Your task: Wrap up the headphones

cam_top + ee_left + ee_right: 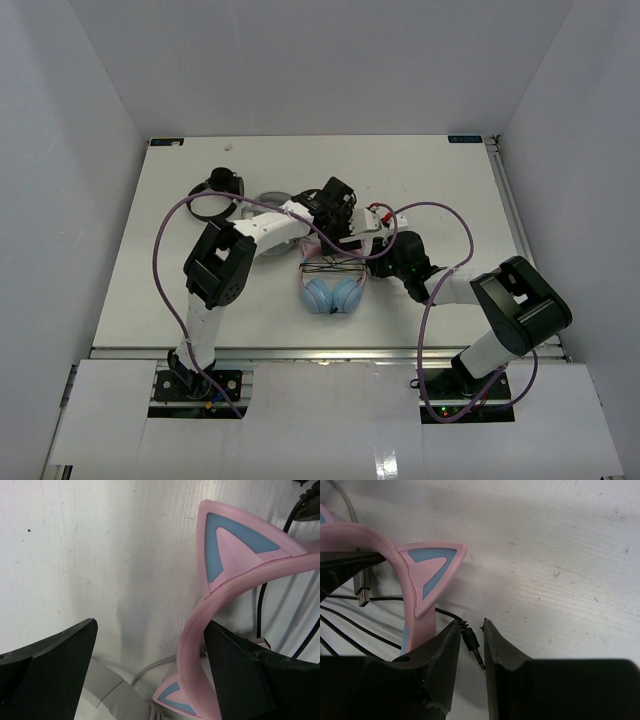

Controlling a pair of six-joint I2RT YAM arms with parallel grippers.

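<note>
Headphones (332,293) sit mid-worktop (420,165) between the arms, cable (449,614) looped in several strands across the pink band (192,630), left gripper (150,630) jaws wide open beside it, right gripper (471,622) jaws narrowed round the jack plug (473,647), pinched or loose I cannot tell, so only that tail looks left.

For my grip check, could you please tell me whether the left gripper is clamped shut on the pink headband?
No: the left gripper stands wide open, and the headband lies beside only one finger.

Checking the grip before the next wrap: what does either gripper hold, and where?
Nothing looks held: left gripper gapes beside the headphones; right gripper loosely straddles the cable plug.
</note>
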